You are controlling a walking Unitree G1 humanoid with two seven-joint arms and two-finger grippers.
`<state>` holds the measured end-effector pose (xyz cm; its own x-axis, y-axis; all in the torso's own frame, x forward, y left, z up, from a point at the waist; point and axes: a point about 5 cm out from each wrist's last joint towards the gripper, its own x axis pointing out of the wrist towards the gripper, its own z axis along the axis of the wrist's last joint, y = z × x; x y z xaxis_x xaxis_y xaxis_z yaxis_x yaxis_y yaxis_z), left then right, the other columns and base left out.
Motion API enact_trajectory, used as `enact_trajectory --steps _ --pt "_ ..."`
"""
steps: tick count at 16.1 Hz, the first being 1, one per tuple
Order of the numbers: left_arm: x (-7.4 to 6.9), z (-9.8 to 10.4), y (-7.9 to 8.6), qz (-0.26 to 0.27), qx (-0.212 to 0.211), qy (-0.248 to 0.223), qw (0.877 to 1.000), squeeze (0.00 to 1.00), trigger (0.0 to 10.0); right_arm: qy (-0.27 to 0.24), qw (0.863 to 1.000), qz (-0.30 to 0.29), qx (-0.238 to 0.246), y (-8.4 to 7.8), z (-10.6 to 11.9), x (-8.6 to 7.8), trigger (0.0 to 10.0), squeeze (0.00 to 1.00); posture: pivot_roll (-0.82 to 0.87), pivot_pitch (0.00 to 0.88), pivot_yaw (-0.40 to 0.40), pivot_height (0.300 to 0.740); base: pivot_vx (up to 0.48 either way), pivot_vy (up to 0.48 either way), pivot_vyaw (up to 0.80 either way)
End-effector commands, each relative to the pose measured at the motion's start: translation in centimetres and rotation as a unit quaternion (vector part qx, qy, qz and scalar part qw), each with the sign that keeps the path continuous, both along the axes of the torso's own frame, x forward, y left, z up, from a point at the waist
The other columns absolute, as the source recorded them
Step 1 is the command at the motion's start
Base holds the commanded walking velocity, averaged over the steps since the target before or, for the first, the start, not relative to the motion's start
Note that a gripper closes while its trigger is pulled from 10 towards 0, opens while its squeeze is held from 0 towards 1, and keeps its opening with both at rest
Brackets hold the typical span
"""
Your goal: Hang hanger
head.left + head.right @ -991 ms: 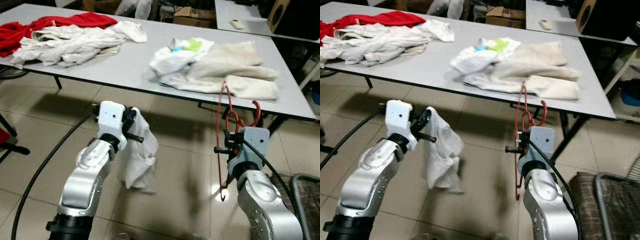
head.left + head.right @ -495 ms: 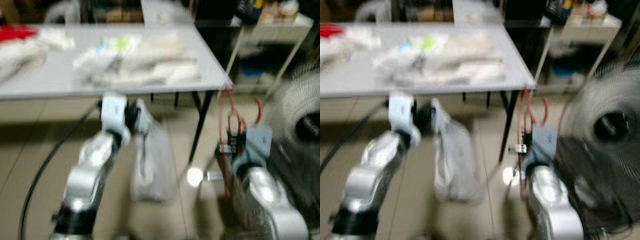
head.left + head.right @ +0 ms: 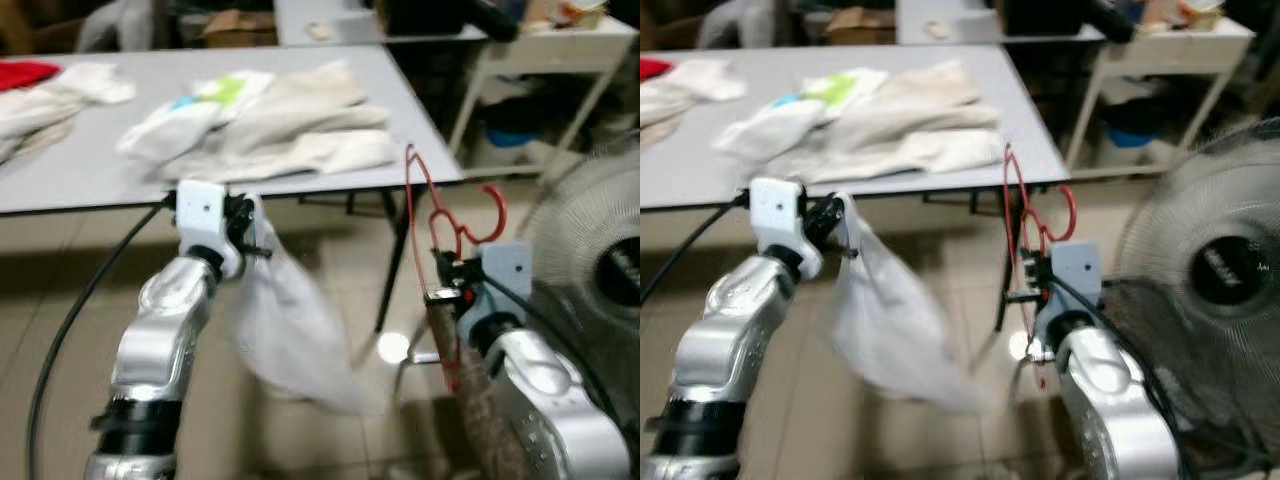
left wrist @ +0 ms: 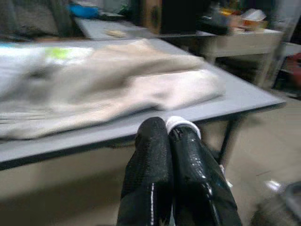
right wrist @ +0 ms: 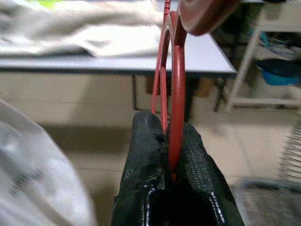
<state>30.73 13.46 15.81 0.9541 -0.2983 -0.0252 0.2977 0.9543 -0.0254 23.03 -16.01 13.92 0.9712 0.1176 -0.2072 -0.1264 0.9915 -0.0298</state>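
Note:
My right gripper (image 3: 448, 287) is shut on a red wire hanger (image 3: 440, 215), held upright over the floor beside the table's right corner, hook pointing right. The right wrist view has the hanger's wires (image 5: 173, 70) pinched between the shut black fingers (image 5: 146, 141). Level with the table's front edge, my left gripper (image 3: 248, 232) is shut on a white cloth (image 3: 295, 340) that hangs down and trails to the right. In the left wrist view a corner of that cloth (image 4: 181, 123) peeks out at the tips of the closed fingers (image 4: 150, 155).
A grey table (image 3: 90, 175) carries pale folded clothes (image 3: 290, 125), and its dark leg (image 3: 393, 265) stands between my arms. A standing fan (image 3: 600, 250) is close on the right. A white side table (image 3: 560, 40) sits behind it. A black cable (image 3: 75, 325) curves over the tiled floor.
The whole view has swung right, so the fan and the table's right corner are now in sight. The white cloth swings out to the right. Both grips are unchanged.

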Motion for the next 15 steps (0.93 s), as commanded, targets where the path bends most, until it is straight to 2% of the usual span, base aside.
enact_trajectory --steps 1,4,6,7,9,12,15 --pt "0.3 1.1 0.8 0.007 0.007 -0.023 1.0 0.0 10.0 -0.016 1.0 0.025 0.003 0.7 0.9 0.2 10.0 0.0 -0.02 0.042 0.008 0.74 0.337 0.0 0.8" --pt "1.7 3.4 0.9 -0.006 0.017 -0.056 0.998 0.0 10.0 -0.052 0.995 0.084 -0.015 0.0 2.9 0.1 10.0 0.0 -0.02 0.029 0.006 0.74 0.341 0.0 0.43" --pt "2.7 5.7 -0.1 -0.055 0.009 -0.082 0.995 0.0 10.0 -0.062 0.984 0.163 -0.042 -1.2 4.6 -0.8 10.0 0.0 -0.02 0.024 0.004 0.74 0.337 0.0 0.0" --pt "3.1 6.6 -0.9 -0.083 0.003 -0.093 0.992 0.0 10.0 -0.062 0.976 0.2 -0.052 -1.8 5.3 -1.4 10.0 0.0 -0.02 0.016 0.003 0.74 0.341 0.0 0.0" --pt "4.5 9.6 -3.5 -0.162 0.004 -0.124 0.979 0.0 10.0 -0.048 0.946 0.31 -0.08 -3.1 7.4 -3.3 10.0 0.0 -0.02 0.003 0.004 0.74 0.341 0.0 0.0" --pt "6.5 11.4 -4.3 -0.159 0.014 -0.134 0.978 0.0 10.0 -0.017 0.925 0.375 -0.064 -3.4 7.9 -4.9 10.0 0.0 -0.03 0.0 0.01 0.74 0.339 0.0 0.0" --pt "7.5 13.5 -4.8 -0.168 0.015 -0.158 0.973 0.0 10.0 0.026 0.911 0.404 -0.076 -3.4 7.2 -5.3 10.0 0.0 -0.03 0.0 0.02 0.74 0.342 0.0 0.0"
